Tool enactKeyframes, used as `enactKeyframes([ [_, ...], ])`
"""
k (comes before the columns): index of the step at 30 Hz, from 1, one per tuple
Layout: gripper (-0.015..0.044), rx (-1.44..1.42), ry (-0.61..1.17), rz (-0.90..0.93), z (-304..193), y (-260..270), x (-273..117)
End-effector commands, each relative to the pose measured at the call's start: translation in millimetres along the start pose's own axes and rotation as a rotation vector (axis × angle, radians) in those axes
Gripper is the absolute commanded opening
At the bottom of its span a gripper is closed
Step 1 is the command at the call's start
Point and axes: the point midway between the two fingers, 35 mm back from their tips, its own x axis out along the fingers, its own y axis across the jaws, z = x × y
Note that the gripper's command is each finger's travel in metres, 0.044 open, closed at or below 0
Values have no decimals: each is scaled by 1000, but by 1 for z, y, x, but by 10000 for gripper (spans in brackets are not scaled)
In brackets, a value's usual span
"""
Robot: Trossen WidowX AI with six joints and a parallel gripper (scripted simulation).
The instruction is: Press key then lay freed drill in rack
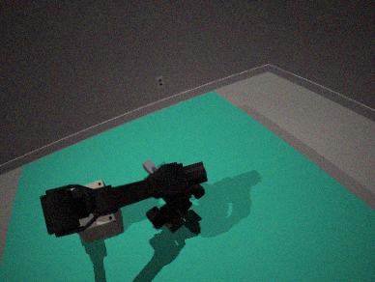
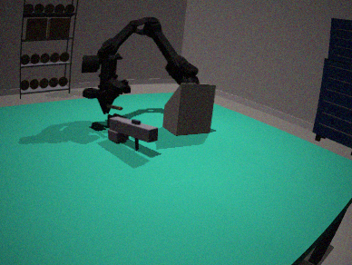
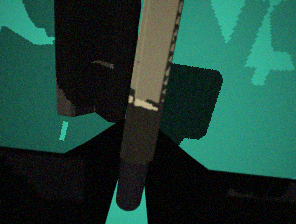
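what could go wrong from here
The slim tan bar could twist or slip, since it juts well out from the gripper's narrow grip. The bar or fingers might also knock the grey fixture, which is close by in the exterior view.

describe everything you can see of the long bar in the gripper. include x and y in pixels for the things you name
The long bar (image 3: pixel 150 55) (image 2: pixel 117 108) is straight and slim, perhaps metal: tan-grey with dark notch-like marks down one edge, a pale streak, then a dark brown band and a narrower, dark, rounded end. The gripper (image 3: pixel 136 127) (image 2: pixel 106 112) (image 1: pixel 173 227) is shut on it, and it sticks out sideways above the green surface (image 2: pixel 181 195). Its other end is out of the wrist view.
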Motion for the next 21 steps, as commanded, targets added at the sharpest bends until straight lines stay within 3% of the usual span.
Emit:
enactKeyframes([
  [1, 0, 4, 4, -8, -4, 6, -3],
  [21, 0, 4, 4, -8, -14, 28, -9],
])
